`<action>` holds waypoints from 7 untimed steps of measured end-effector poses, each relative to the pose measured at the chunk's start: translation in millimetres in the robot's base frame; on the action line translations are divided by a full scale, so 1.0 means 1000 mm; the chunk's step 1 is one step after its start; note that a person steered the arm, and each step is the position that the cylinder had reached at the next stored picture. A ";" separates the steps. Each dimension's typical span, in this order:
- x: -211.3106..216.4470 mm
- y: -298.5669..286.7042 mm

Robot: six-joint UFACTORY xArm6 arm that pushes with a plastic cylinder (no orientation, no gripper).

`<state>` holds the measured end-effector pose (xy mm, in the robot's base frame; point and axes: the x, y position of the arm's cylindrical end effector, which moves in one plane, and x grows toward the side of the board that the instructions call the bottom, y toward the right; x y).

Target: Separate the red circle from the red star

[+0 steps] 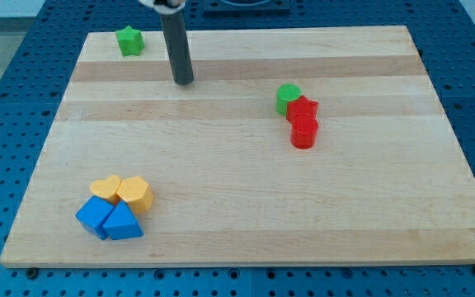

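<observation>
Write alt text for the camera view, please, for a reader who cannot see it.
My tip rests on a wooden board, far left of the touching red star, red circle and green circle.

Red circle (303, 133), red star (303, 109)

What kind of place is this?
Probably a robot lab. A wooden board lies on a blue table full of holes, and my tip stands far left of the red circle and red star.
</observation>
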<state>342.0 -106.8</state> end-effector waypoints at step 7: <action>0.122 0.219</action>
<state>463.6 112.5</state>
